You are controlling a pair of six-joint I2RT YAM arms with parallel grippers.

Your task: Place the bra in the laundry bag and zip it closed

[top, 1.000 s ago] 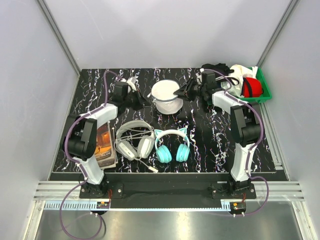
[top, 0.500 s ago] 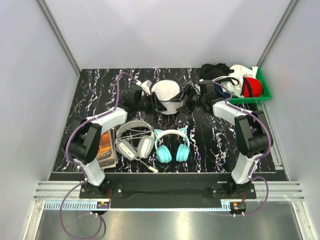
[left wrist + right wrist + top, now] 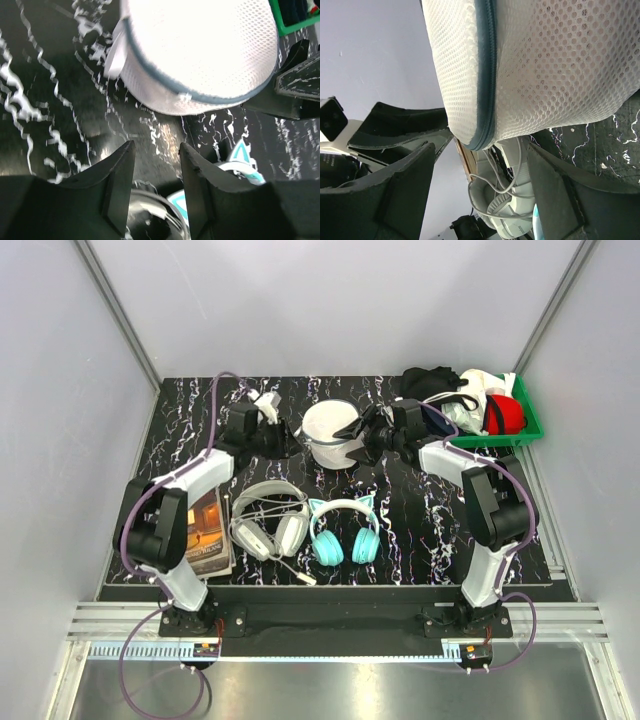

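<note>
The laundry bag (image 3: 330, 430), a white round mesh pouch with a grey-blue zipper around its rim, stands at the back middle of the table. It fills the top of the left wrist view (image 3: 200, 50) and of the right wrist view (image 3: 555, 60). My left gripper (image 3: 284, 443) is open and empty just left of it, a short gap away (image 3: 156, 150). My right gripper (image 3: 358, 434) is open at the bag's right side, and the bag's zippered edge hangs between its jaws (image 3: 480, 155). The zipper line looks shut where it shows. No pink bra shows in any view.
White-grey headphones (image 3: 270, 520) and teal cat-ear headphones (image 3: 343, 530) lie in front of the bag. A book (image 3: 205, 530) lies at the left. A green bin (image 3: 528, 418) at the back right holds black, red and pale garments.
My left gripper moved in against the bag's left side, then drew back a little to the left. My right gripper shifted slightly closer to the bag's right side.
</note>
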